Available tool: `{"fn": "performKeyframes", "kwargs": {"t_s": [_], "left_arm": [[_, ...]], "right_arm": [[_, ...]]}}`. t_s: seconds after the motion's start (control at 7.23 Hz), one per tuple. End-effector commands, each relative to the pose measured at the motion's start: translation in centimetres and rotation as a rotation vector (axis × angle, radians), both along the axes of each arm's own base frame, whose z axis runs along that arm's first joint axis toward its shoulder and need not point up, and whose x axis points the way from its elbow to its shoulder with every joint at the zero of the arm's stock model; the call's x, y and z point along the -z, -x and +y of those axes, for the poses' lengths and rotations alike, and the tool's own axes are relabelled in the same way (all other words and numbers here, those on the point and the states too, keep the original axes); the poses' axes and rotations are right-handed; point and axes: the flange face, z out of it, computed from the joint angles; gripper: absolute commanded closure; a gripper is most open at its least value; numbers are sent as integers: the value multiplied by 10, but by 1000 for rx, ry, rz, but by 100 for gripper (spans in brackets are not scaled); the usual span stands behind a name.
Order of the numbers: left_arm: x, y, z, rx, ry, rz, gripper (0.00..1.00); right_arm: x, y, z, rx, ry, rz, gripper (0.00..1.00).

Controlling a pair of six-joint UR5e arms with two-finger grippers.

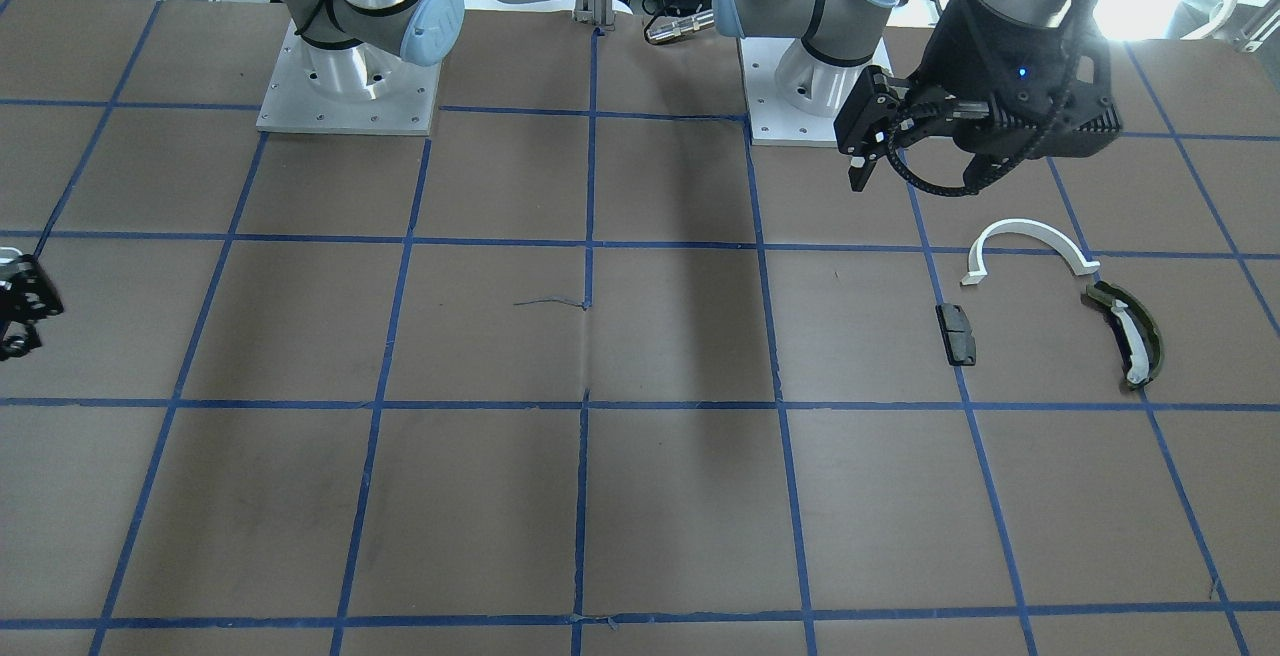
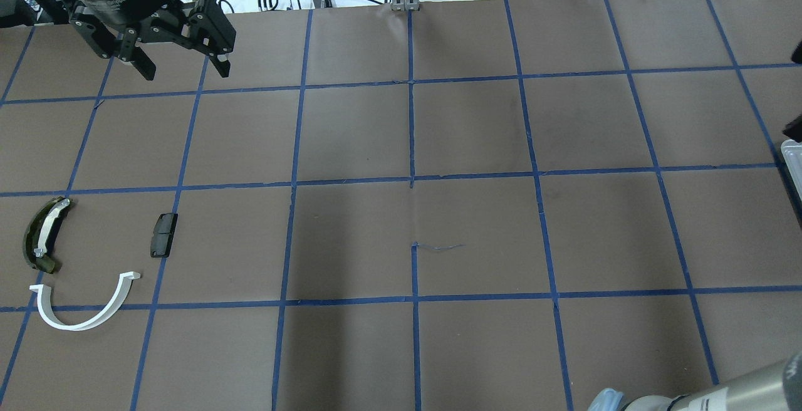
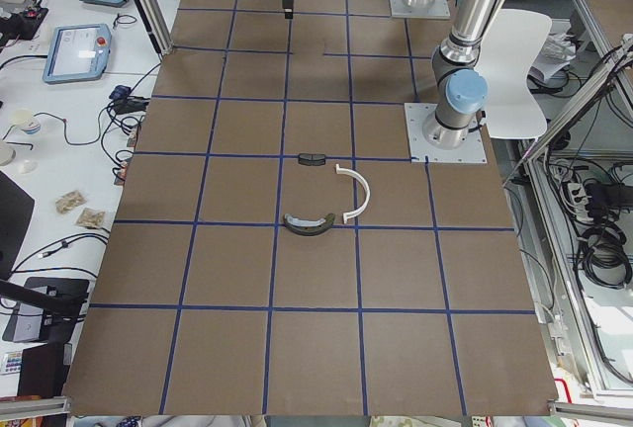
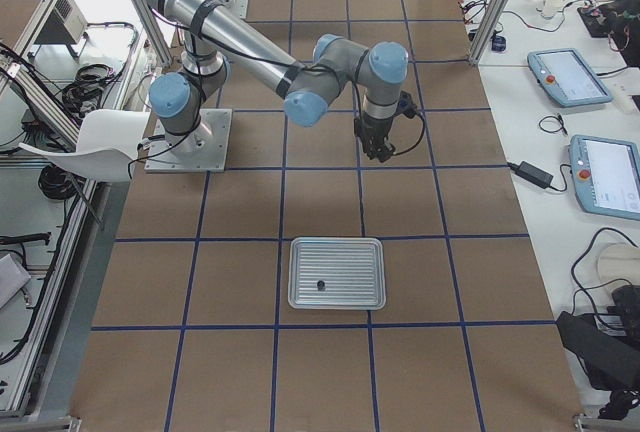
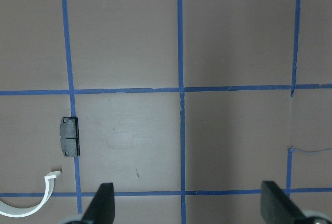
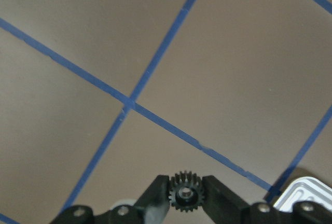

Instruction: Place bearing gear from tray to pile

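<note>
I'm working a robotics lab here. The 2 arms (image 4: 250,52) stand bolted on metal base plates (image 1: 400,116) on a big table (image 3: 316,269) covered in brown sheet and marked off with a blue tape grid (image 2: 411,129). Aluminium frame posts (image 4: 498,2) ring it. Teach pendants (image 4: 563,77) lie on white side benches (image 3: 59,91), with cables (image 3: 593,239) and a power brick (image 4: 530,174) about.

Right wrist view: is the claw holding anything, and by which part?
Yes. The right claw is shut on a small black bearing gear, pinching its toothed rim from two opposite sides. The left claw is open, holding nothing.
</note>
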Motion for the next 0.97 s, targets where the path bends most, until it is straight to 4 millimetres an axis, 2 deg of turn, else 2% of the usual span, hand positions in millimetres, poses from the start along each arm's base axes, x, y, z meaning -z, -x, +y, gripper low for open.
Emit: {"fn": "performKeyframes", "kwargs": {"t_s": [0.0, 0.14, 0.28, 0.42, 0.55, 0.69, 0.83], "left_arm": [[0, 0, 0, 2, 3, 0, 0], [0, -2, -1, 0, 4, -2, 0], [-1, -2, 0, 0, 3, -2, 0], [1, -3, 0, -1, -2, -2, 0], [1, -4, -1, -4, -2, -2, 0], [-1, -8, -1, -12, 1, 0, 0], [0, -15, -2, -12, -2, 1, 0]], "right_arm": [[3, -160, -8, 177, -1, -12, 95], [17, -232, 1, 240, -8, -12, 95], [27, -287, 17, 289, -25, -12, 95], [33, -317, 24, 352, -3, -18, 95], [54, -353, 32, 393, 0, -22, 95], [88, -412, 50, 405, 6, -66, 95], [115, -450, 59, 439, 43, -93, 95]]}}
